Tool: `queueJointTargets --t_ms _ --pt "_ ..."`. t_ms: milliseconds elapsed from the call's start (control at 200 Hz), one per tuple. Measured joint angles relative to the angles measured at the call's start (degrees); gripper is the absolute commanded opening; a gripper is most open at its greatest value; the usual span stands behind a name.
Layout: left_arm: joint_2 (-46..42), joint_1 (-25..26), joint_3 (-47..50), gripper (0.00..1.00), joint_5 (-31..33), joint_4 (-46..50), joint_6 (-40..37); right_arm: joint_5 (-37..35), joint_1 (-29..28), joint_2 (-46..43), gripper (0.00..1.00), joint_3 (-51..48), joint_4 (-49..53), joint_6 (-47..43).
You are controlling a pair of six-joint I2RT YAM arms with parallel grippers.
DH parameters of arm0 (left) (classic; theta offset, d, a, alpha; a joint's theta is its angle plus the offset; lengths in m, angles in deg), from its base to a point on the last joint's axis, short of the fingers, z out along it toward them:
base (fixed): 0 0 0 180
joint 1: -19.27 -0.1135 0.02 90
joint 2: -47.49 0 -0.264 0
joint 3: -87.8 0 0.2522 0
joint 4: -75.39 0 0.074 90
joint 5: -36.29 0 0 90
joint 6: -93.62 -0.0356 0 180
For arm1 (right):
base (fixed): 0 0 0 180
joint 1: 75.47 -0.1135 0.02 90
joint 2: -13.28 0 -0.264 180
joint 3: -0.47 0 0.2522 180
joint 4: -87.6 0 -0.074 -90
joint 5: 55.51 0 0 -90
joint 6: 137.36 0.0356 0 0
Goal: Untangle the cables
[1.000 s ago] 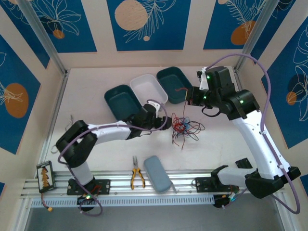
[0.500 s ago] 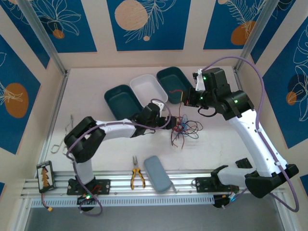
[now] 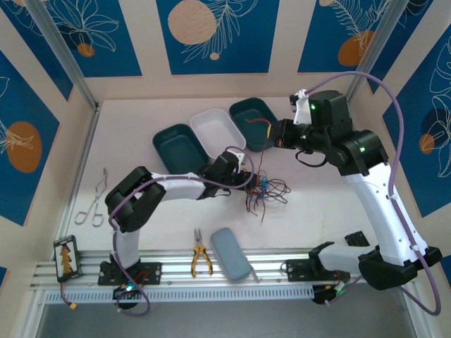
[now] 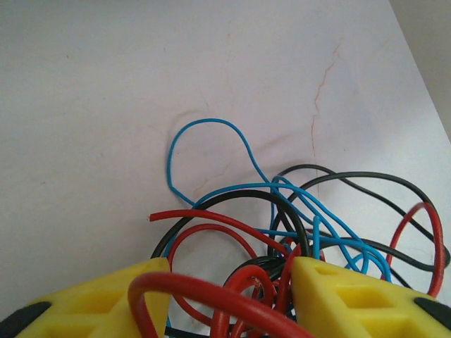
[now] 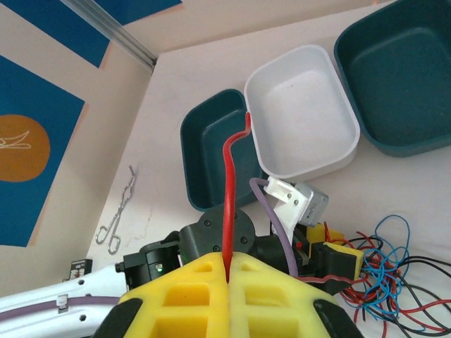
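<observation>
Top external view.

- **Cables** (image 3: 266, 189): a loose tangle of red, blue and black strands. It lies mid-surface (image 3: 141, 120), at 5 o'clock from the white tray (image 3: 218, 128).
- **Right hand** (image 3: 276, 135): high, at 1 o'clock from the tangle. Its fingers are pressed together on a single red cable (image 3: 266, 151) that runs down into the heap.
- **Left hand** (image 3: 248, 176): low, at the tangle's 9 o'clock edge. The jaws stand partly apart and straddle several red strands, with no firm grip evident.
- **Step in hand (judged):** drawing one red strand free of the heap.
- **Next move calls for:** the left hand to close on the heap and anchor it. The right hand then pulls slowly toward 12 o'clock, lest the whole knot lift.
</observation>
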Motion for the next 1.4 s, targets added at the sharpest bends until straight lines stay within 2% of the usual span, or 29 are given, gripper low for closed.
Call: queueJointTargets --t_ms 500,780,985,1195,1401 --pt "0.35 0.00 1.27 0.46 0.31 -0.11 -0.26 -0.42 4.59 6.23 0.00 22.88 9.79 -4.81" --pt "1.73 -0.02 1.68 0.46 0.42 0.02 -0.24 1.11 5.16 7.21 0.00 26.93 8.72 -5.57" --pt "0.04 -0.57 4.59 0.58 0.90 -0.31 -0.70 1.79 5.22 9.14 0.00 26.93 8.61 -5.57" --pt "-8.96 -0.87 8.20 0.76 2.86 -0.50 -4.57 2.67 5.22 9.33 0.00 25.09 8.41 -5.57" --pt "-18.08 -0.87 11.04 0.80 5.07 -3.61 -10.75 4.17 5.25 9.46 0.00 23.61 7.76 -5.53"
